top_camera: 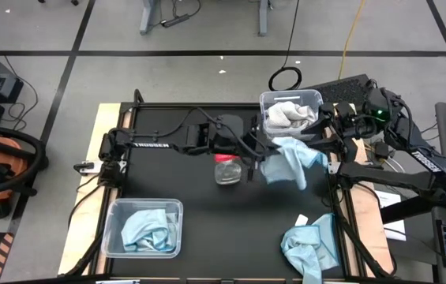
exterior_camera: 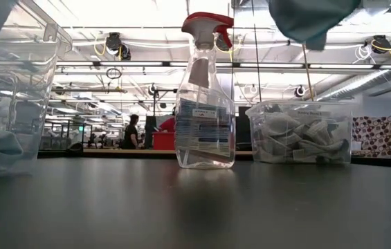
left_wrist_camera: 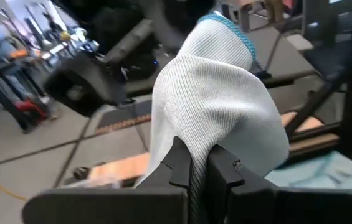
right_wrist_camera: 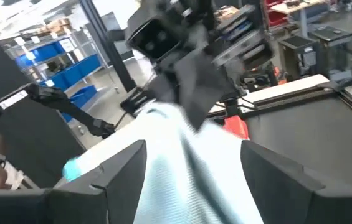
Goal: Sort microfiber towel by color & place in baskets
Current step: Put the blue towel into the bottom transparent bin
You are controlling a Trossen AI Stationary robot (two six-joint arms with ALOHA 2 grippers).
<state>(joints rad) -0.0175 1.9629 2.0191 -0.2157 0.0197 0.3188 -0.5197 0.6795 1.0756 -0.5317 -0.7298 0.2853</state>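
Held cloth: I have a light-blue microfiber towel (top_camera: 292, 162) hanging in the air between both arms, above the black bench (top_camera: 207, 201), just beside the clear spray bottle with the red trigger (top_camera: 228, 168).
Left gripper (left_wrist_camera: 199, 163): fingers pinched narrow on the towel.
Right gripper (right_wrist_camera: 188, 163): fingers wide, the towel draped between them — not clamped, as I judge.
Key relation: the clear plastic basket holding blue towels (top_camera: 143, 228) lies well apart on the left arm's side; the clear basket of grey-white towels (top_camera: 289, 113) is just beside the drape.
Remaining: a crumpled blue towel (top_camera: 309, 246) at the bench's near right corner.
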